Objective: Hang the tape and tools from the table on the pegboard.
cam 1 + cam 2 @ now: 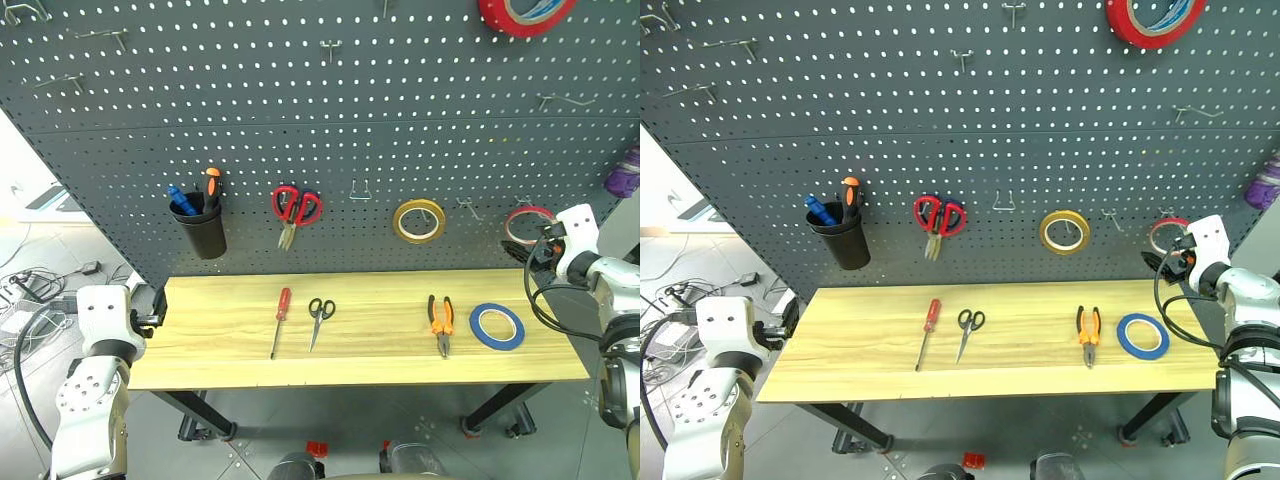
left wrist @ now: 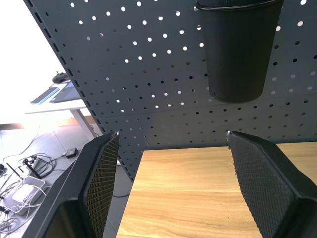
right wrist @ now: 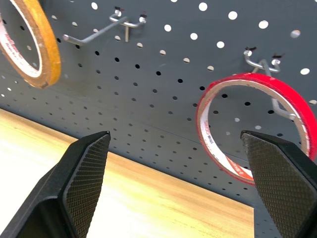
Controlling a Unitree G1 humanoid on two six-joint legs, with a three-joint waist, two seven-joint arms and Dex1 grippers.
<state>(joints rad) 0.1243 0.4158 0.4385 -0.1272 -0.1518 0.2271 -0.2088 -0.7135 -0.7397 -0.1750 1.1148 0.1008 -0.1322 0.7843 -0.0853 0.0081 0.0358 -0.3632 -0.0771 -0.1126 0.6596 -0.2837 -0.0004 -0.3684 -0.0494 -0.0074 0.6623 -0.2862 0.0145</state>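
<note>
Both hands, left (image 2: 168, 183) & right (image 3: 173, 183), wide open, empty; no legible labels.

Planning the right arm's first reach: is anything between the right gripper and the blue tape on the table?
Nothing visible blocks it. The right gripper, fingers open, hovers at the table's right end near the pegboard. The blue tape lies flat just below it, with only bare tabletop around; the pliers lie apart, on its left.
</note>
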